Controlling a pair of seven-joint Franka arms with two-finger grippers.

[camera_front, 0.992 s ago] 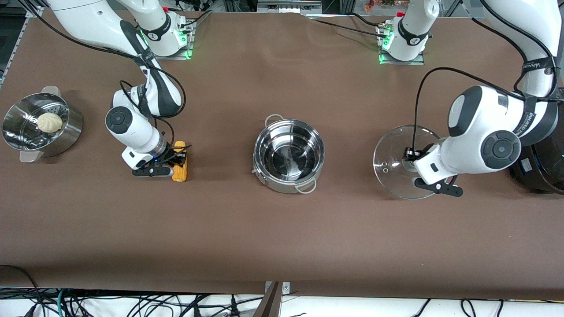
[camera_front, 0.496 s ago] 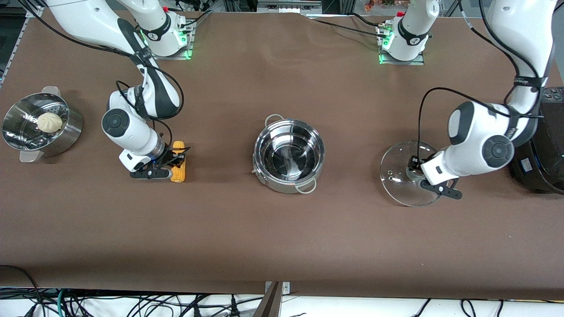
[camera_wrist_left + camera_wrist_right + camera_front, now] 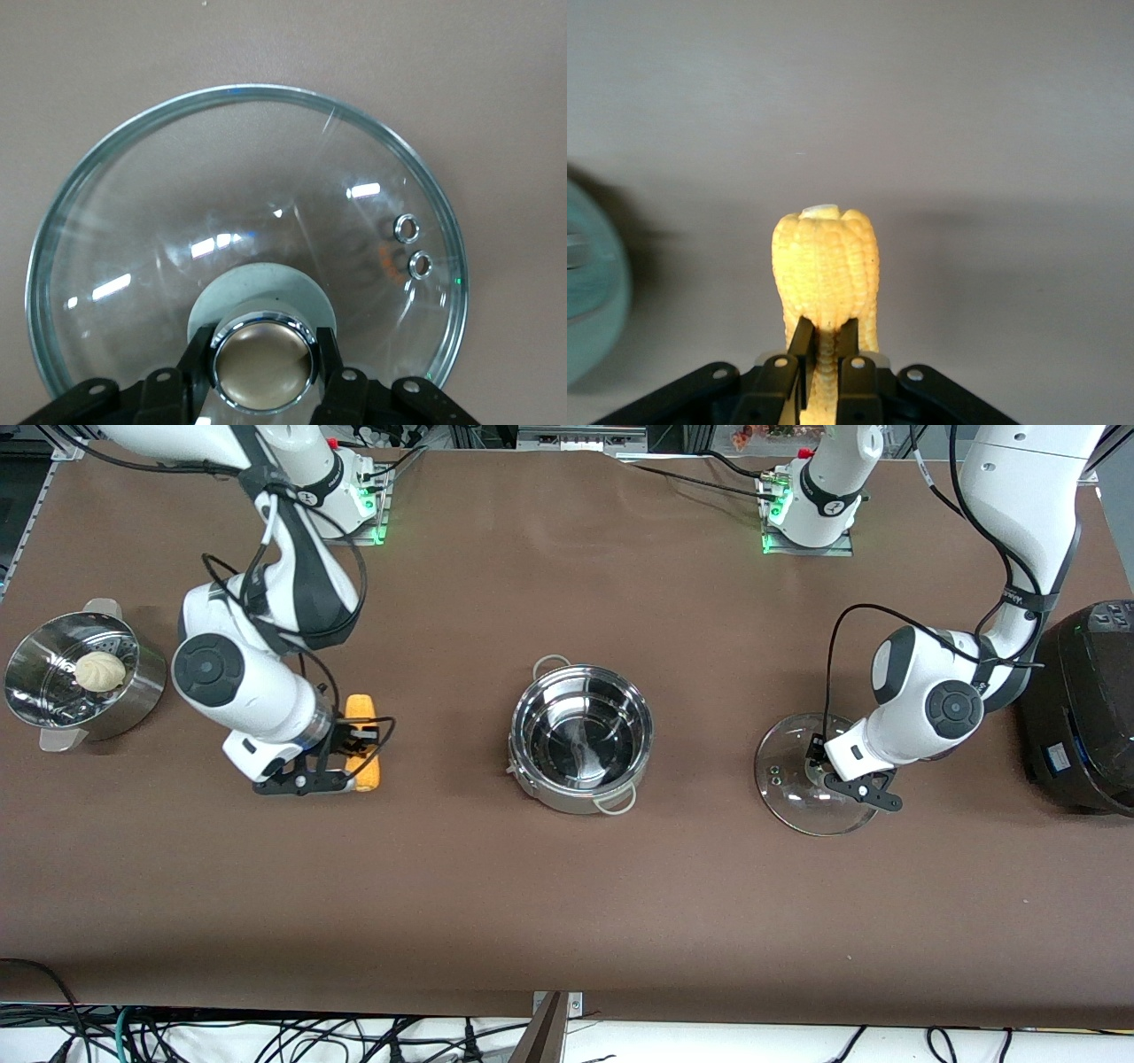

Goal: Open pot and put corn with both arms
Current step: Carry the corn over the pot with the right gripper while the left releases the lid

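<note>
White arms [image 3: 239, 682], black joint bands, seemingly black cables.

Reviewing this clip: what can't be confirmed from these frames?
- Front view: whether the corn has left the table; the right end effector covers its middle.
- Front view: the glass lid's knob, hidden by the left end effector.
- Front view: black cooker, cut off by the edge.
- Right wrist view: blurred teal shape at the edge.

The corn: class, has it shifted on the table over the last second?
Yes. The corn, gripped by the right gripper, has tilted and moved nearer to the front camera, judged against the pot.
</note>
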